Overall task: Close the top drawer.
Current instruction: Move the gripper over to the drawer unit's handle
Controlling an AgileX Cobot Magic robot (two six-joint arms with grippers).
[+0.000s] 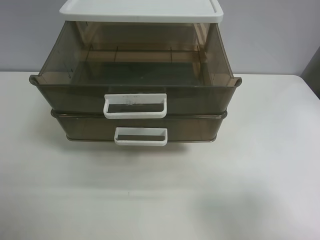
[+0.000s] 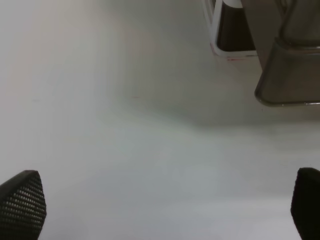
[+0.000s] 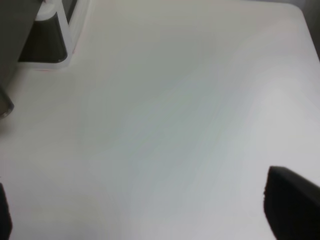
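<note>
Top drawer open, well apart from left tool, right tool.

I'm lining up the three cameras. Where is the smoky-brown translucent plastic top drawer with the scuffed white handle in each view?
Exterior high: top drawer in the upper centre, pulled out under the white lid.
Left wrist: its rounded brown corner at the picture's upper right.
Right wrist: only a grey sliver at the picture's left edge, probably its corner.
Shared landmark: a white loop handle, apparently the lower drawer's.
</note>
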